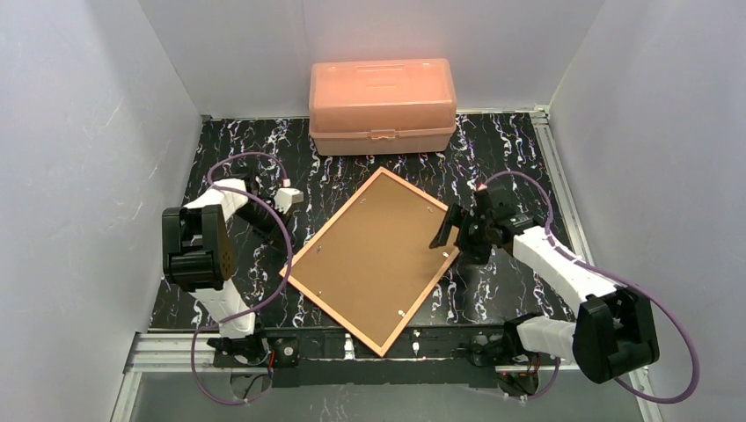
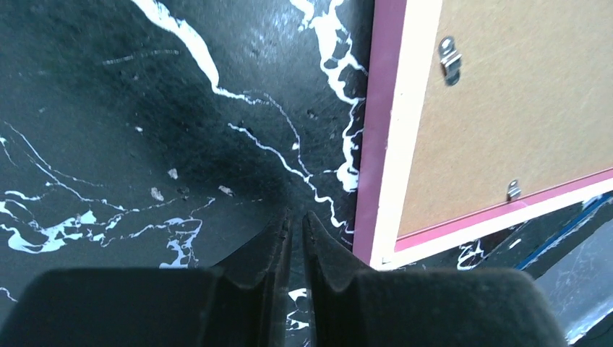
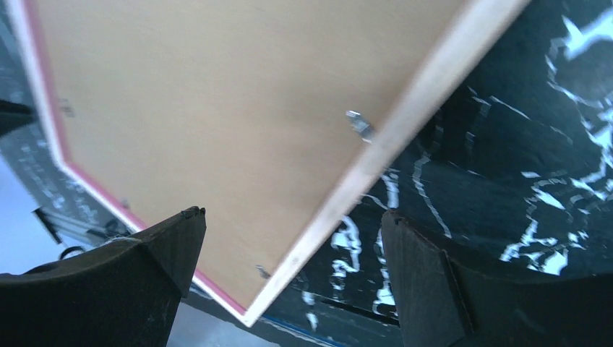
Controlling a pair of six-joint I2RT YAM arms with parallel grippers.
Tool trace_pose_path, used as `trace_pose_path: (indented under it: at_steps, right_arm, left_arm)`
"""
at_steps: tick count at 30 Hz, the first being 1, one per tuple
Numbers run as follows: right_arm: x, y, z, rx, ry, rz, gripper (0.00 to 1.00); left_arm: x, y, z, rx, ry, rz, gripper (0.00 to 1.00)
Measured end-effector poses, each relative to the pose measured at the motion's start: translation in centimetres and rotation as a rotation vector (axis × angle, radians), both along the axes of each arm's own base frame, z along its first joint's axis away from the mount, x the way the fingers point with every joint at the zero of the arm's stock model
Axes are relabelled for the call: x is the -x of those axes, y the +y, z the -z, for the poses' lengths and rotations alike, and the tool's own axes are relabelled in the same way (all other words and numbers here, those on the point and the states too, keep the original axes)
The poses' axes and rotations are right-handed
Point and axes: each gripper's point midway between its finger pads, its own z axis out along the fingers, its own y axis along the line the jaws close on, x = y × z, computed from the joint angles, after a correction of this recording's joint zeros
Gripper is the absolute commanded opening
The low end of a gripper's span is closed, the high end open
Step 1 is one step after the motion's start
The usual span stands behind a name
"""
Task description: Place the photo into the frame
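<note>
Currently the frame is lying face down mid-bench, askew, with its brown backing board up and its metal tabs showing near the rim. The photo is not appearing in any view; I cannot tell whether it is sitting under the board.

Judged step: working the back.

- Left jaws: standing nearly shut, holding nothing, over bare bench just beside the frame's left edge.
- Right jaws: gaping fully, empty, straddling the frame's right edge.
- Next move: likely turning the frame straighter on the bench.
- Room: the frame's near corner is overhanging the bench's near edge, the lidded box is crowding the far edge, and bare strips are running along the left and right edges.
</note>
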Motion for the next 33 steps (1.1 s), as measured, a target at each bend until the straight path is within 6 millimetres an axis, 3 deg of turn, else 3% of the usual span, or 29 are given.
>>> trace_pose_path:
  at_steps: [5, 10, 16, 28, 33]
  right_arm:
    - [3.1, -1.8, 4.8, 0.070, 0.140, 0.016, 0.99]
    - [2.8, -1.7, 6.2, 0.082, 0.168, 0.013, 0.99]
    - [-0.3, -0.6, 6.1, 0.068, 0.126, 0.010, 0.99]
    - [-8.0, 2.1, 5.1, 0.041, 0.025, 0.011, 0.99]
    - [-8.8, 2.1, 4.7, 0.056, -0.007, -0.002, 0.99]
  left_arm:
    - [-0.7, -1.1, 0.2, 0.038, 0.010, -0.023, 0.11]
    - [-0.3, -2.4, 0.7, 0.074, 0.054, -0.036, 0.11]
    - [0.2, -3.2, 0.7, 0.111, 0.059, -0.045, 0.11]
    - [4.8, -4.6, 0.7, 0.109, 0.081, 0.106, 0.10]
    - [5.7, -4.8, 0.7, 0.098, 0.091, 0.145, 0.08]
